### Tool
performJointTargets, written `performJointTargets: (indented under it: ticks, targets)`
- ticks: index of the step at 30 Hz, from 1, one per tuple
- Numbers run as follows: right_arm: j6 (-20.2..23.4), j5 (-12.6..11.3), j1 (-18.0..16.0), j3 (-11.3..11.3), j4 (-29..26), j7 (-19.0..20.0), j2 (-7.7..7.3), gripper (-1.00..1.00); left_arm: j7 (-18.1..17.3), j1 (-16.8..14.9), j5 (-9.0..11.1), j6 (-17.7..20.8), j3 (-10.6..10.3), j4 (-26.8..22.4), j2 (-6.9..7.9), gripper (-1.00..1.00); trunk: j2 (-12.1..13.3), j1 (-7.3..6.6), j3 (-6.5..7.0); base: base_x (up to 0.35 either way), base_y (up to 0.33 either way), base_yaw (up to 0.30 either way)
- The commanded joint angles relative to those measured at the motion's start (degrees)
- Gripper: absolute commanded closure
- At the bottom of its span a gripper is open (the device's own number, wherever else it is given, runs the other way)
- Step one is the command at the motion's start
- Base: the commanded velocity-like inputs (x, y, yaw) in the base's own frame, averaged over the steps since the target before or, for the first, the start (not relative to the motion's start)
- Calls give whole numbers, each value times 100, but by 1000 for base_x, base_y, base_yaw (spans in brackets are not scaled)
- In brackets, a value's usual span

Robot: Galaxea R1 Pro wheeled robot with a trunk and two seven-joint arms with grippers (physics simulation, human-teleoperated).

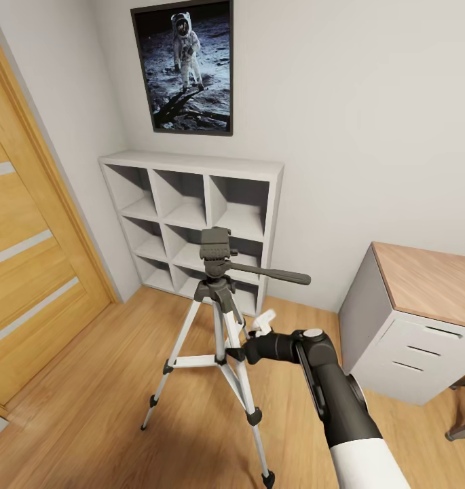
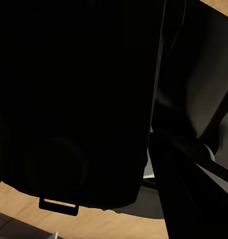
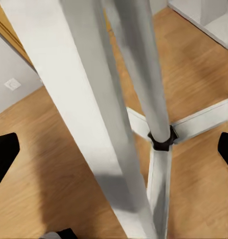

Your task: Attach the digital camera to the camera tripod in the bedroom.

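Camera tripod [image 1: 218,319] stands upright on the wood floor in front of the white cube shelf [image 1: 191,224], long axis vertical, head plate bare, pan handle pointing toward the desk [image 1: 422,305]. Right hand [image 1: 249,343] is at mid-leg height, just beside the legs; the right wrist view shows its fingers spread wide either side of a silver leg [image 3: 89,124], nothing gripped. Left wrist view is dark: left hand's state cannot be told. Judgement: right arm is nearer; the mount lies above it.

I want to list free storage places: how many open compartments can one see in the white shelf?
9, and some are partly hidden. The white shelf shows three compartments in its top row and three in each lower row; the tripod partly hides some.
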Motion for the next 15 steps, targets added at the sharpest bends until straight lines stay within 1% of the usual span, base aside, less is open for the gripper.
performJointTargets:
  ticks: [1,3,6,9,11,13,14,15]
  targets:
    - [-42,52,-5,-7,-6,12,3,-100,-39,-5,51,-10,-48,8,-1,100,-11,3,-11,0,0,0]
    - [-191,50,-5,-14,5,-82,3,-100,-39,-5,49,-10,-48,8,-1,100,-11,3,-11,0,0,0]
    - [-271,43,-5,-20,37,-156,3,-100,-39,-5,49,-10,-49,8,-1,100,-11,3,-11,0,0,0]
    - [-358,44,-5,-22,252,-259,3,-100,-39,-5,50,-13,-47,8,-1,100,-11,3,-11,0,0,0]
    - [-525,46,-7,-23,437,-349,3,-100,-39,-5,51,-11,-46,8,-1,100,-11,3,-11,0,0,0]
    - [-768,44,-6,-23,626,-448,3,-100,-39,-5,51,-10,-46,8,-1,100,-11,3,-11,0,0,0]
    - [-993,42,-6,-25,778,-535,3,-100,-39,-5,50,-10,-47,8,-1,100,-11,3,-11,0,0,0]
    - [-1048,41,-6,-26,814,-555,3,-100,-39,-5,49,-10,-46,8,-1,100,-11,3,-11,0,0,0]
